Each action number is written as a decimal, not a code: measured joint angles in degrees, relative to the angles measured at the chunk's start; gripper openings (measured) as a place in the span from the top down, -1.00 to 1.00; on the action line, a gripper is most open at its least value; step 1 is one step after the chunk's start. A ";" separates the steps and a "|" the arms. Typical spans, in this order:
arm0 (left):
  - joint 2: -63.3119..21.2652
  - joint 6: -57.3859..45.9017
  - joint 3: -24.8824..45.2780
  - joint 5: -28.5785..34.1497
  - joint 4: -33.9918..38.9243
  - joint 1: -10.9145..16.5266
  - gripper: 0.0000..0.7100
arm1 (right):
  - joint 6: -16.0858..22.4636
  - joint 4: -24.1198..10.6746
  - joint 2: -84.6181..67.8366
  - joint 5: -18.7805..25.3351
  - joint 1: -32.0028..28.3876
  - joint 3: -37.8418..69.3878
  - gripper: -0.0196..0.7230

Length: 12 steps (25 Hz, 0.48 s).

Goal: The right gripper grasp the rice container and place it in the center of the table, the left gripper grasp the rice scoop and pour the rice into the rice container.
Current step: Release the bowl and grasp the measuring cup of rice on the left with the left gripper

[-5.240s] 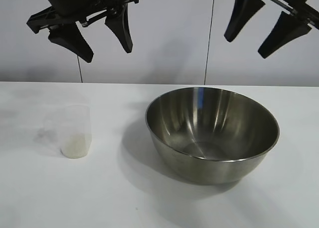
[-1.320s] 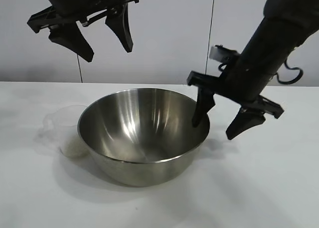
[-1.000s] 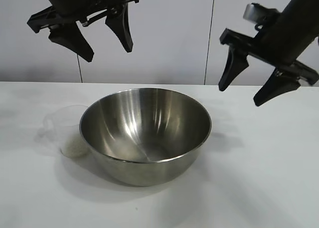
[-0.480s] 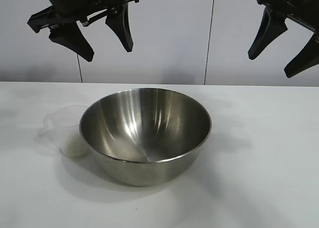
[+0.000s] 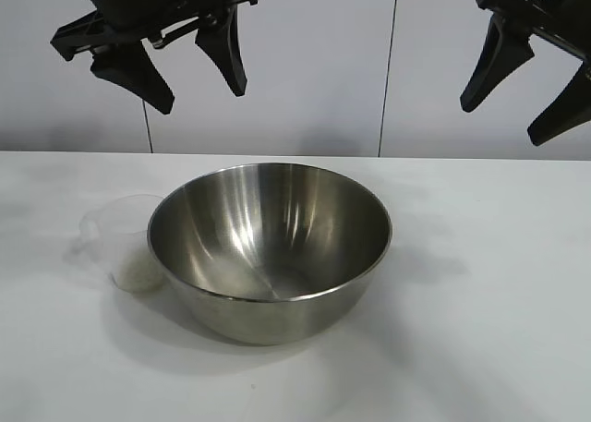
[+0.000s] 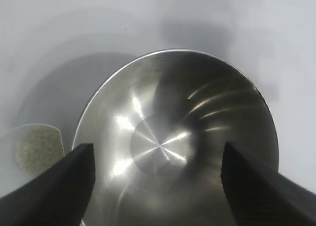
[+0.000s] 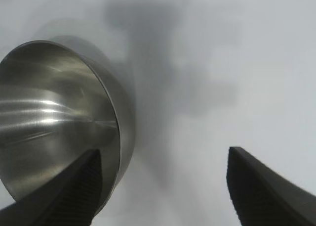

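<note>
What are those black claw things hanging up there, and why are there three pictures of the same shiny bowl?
The black claws are a robot's two hands, called grippers. The left gripper and the right gripper both hang in the air above the table, open and holding nothing.

One picture comes from a camera standing in front of the robot. The other two come from little cameras on the robot's wrists, looking down past its own fingers, so you see the same things from above.

On the white table sits a big steel bowl with nothing in it. Right beside it stands a small clear plastic cup with some rice at the bottom. The robot is meant to pour that rice into the bowl, but it has not picked up the cup yet.
</note>
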 joint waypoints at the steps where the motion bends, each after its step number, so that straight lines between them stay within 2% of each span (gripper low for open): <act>1: 0.00 0.00 0.00 0.00 0.00 0.00 -0.47 | 0.00 0.00 0.00 0.00 0.00 0.00 -0.38; 12: 0.00 -0.10 0.00 -1.30 0.00 0.00 -0.47 | -0.12 -0.05 0.00 -0.47 0.00 0.00 -0.38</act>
